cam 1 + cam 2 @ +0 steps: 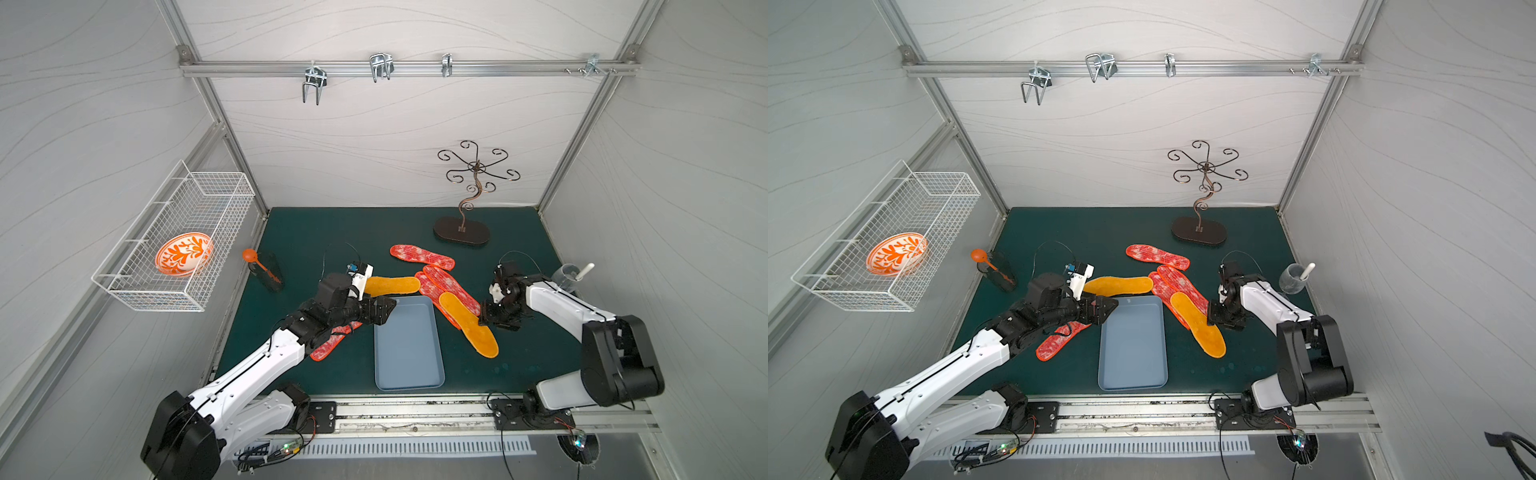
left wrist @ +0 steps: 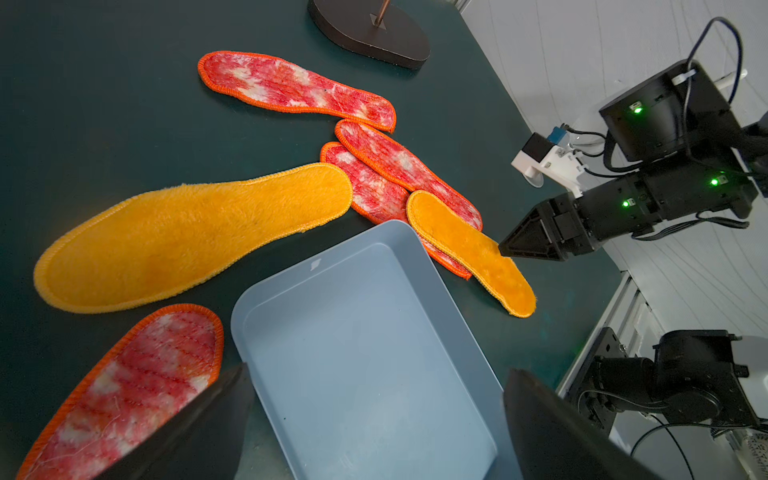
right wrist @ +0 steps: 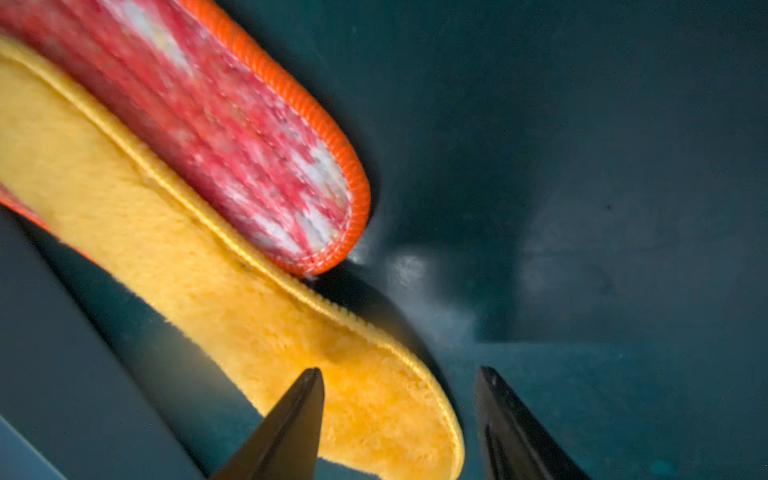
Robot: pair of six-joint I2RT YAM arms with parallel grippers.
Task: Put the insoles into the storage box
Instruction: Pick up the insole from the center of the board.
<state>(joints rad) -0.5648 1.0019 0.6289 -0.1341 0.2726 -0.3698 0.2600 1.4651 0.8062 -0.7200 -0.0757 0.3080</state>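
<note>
- The left jaws stand wide apart and hold nothing. They hang over a far corner of the storage box [image 1: 409,349] [image 1: 1133,349], and in the left wrist view the box's blue-grey floor [image 2: 365,353] fills the gap between them.
- The right jaws are part-open and straddle a long edge of the slanted yellow insole [image 1: 469,328] [image 3: 208,270]. One tip is over the plush and the other over bare tabletop [image 3: 602,166], with a gap showing beside the insole's edge, so nothing is pinched.
- Just outside the left jaws, on the side away from the right jaws, a lone red insole [image 1: 328,345] [image 2: 137,386] lies flat. It is partly covered by the left arm [image 1: 266,357].
- Just ahead of the left jaws, the crosswise yellow insole [image 1: 392,285] [image 2: 187,237] lies along the box's far short rim. Whether it touches the rim cannot be told.
- Between the two pairs of jaws, the slanted yellow insole rests on top of two overlapping red insoles [image 1: 451,286] [image 2: 407,170]. The tip of the crosswise yellow insole meets the lower of these.
- Farther ahead of both jaws, the farthest red insole [image 1: 422,257] [image 2: 291,87] touches the upper of the two overlapping red ones.
- All six insoles are on the tabletop, outside the box.
- Beyond them stands a dark scrolled metal stand [image 1: 461,237].
- Behind the right jaws, a clear glass [image 1: 565,276] holds a white stick.
- Well off to the outer side of the left jaws is a dark tumbler [image 1: 270,274] with an orange spoon [image 1: 255,259].
- Farther out on that side, a white wire basket [image 1: 137,286] on the wall holds an orange-patterned bowl [image 1: 183,253].
</note>
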